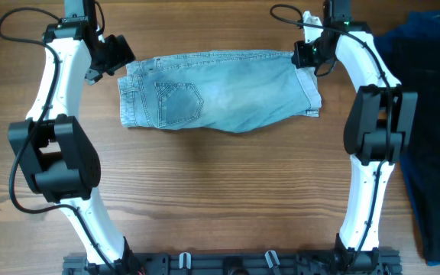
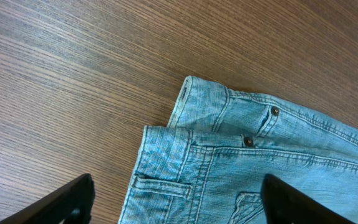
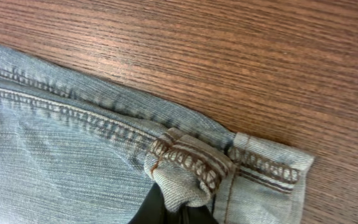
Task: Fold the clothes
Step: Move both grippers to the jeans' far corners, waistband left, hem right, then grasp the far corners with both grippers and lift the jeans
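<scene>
Denim shorts (image 1: 220,95): faded, flat on woodgrain table (image 1: 205,198) | left jaws apart | right jaws pinching cuffed hem (image 3: 191,165)

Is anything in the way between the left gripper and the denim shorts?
Nothing visible. The open left gripper hangs over the waistband corner of the denim shorts, with only bare wooden table beside it.

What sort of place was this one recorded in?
Probably a robot test bench, not a home: a wood-grain table, the left arm and right arm fixed to a rail at its edge, and denim shorts laid out near a dark cloth pile.
</scene>
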Available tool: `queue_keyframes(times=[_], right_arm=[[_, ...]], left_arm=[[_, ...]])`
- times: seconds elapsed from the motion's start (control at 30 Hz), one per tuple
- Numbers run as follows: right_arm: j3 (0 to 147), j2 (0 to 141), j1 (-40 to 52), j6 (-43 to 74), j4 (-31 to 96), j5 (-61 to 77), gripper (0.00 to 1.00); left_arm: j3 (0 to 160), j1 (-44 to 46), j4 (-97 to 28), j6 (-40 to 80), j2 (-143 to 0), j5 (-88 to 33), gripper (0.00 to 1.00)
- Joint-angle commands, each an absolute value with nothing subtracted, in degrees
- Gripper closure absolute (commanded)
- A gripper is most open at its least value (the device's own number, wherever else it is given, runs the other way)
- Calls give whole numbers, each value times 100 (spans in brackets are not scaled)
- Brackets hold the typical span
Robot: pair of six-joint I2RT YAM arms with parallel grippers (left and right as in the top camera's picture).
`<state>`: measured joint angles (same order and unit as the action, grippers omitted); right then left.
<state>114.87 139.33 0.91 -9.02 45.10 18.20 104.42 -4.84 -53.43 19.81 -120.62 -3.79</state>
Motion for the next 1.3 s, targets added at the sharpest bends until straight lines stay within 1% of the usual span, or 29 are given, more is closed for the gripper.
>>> queue_keyframes(times=[0.0,0.03,0.1,0.2,0.27,0.3,0.4,0.5,0.67,0.9,0.93,0.97,1.0,1.03,1.1,1.17,1.23,1.27], right_arm=[[11463,14038,132,-840,4501,1957,96],[11463,14038,132,-840,4504,1957,96],[11463,14038,132,-838,4506,1959,96],[11463,14038,132,-843,4501,1955,96],[11463,14038,132,-843,4499,1953,96],[11463,14038,132,-843,4501,1955,96],[11463,14038,132,-840,4504,1955,96],[11463,14038,132,-843,4501,1938,96],[11463,14038,132,-845,4501,1935,96],[11463,14038,132,-862,4501,1938,95],[11463,14038,132,-875,4504,1935,94],[11463,14038,132,-888,4504,1933,94],[11463,14038,132,-888,4501,1935,94],[11463,14038,132,-886,4501,1935,94],[11463,14038,132,-886,4501,1935,92],[11463,14038,132,-886,4501,1935,91],[11463,14038,132,-888,4501,1935,91],[11463,14038,132,-886,4504,1935,91]], left_arm=[[10521,-506,-5371,1955,-12143,-445,29],[10516,-506,-5393,1955,-12154,-445,34],[10405,-504,-5380,1955,-12167,-447,37],[10138,-506,-5271,1955,-12175,-445,46],[9924,-506,-5122,1957,-12175,-445,47],[9797,-504,-5030,1970,-12178,-447,47],[9465,-504,-4751,1979,-12184,-445,38],[9354,-506,-4646,1977,-12184,-443,36],[9087,-504,-4250,1979,-12186,-445,36],[8816,-506,-3859,1977,-12280,-445,34],[8816,-504,-3826,1977,-12280,-445,34],[8816,-504,-3785,1977,-12280,-447,39],[8816,-504,-3771,1977,-12280,-449,48],[8816,-504,-3771,1977,-12280,-451,53],[8816,-504,-3769,1977,-12280,-469,53],[8816,-504,-3767,1977,-12280,-471,57],[8816,-504,-3765,1977,-12280,-469,57],[8816,-504,-3769,1977,-12280,-471,59]])
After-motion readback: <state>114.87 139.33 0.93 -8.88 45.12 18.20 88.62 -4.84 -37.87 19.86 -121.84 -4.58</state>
